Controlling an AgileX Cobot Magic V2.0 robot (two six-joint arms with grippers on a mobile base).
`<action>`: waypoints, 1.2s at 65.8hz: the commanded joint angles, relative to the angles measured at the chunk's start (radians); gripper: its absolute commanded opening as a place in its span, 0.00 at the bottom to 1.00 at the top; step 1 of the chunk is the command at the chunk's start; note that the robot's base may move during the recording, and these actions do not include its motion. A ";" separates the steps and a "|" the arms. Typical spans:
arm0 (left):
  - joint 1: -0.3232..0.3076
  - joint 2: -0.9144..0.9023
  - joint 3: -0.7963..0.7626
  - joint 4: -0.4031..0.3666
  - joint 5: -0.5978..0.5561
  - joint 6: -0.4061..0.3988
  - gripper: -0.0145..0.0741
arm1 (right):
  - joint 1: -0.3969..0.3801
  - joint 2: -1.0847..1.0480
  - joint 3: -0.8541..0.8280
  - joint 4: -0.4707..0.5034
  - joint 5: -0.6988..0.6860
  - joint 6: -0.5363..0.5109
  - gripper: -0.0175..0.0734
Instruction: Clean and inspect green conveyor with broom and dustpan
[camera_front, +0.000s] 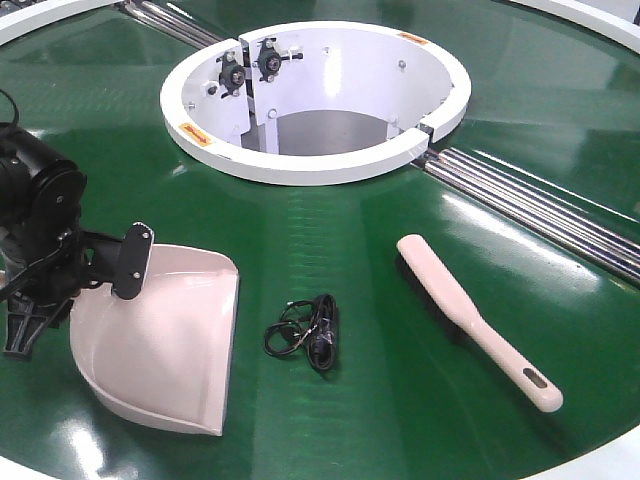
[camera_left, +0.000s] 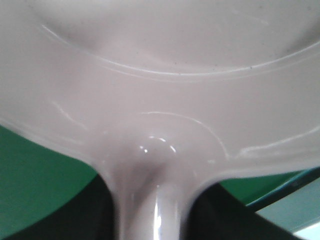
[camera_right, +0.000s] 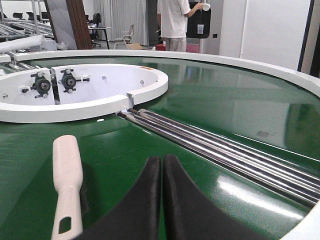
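- On the green conveyor (camera_front: 400, 380) lie the dustpan (camera_front: 160, 340), the broom (camera_front: 470, 310) and a black cord (camera_front: 305, 335) between them.
- Left claw (camera_left: 152, 215) pinches the dustpan handle.
- Right claw (camera_right: 162, 200) is pressed together, away from the broom.

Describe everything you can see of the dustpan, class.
The dustpan is a wide, glossy beige plastic scoop with raised sides, and it is empty. Its handle is clamped in the left end effector. Its open lip faces the black cable without touching it and seems to rest on the green conveyor.
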 joint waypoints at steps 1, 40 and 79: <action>-0.009 -0.036 -0.025 -0.030 -0.018 -0.010 0.15 | -0.006 -0.011 0.004 -0.002 -0.075 -0.011 0.18; -0.009 0.023 -0.025 -0.092 -0.036 -0.028 0.15 | -0.006 -0.011 0.004 -0.002 -0.075 -0.011 0.18; -0.007 0.023 -0.025 -0.096 -0.048 -0.028 0.15 | -0.006 -0.011 0.004 -0.002 -0.075 -0.011 0.18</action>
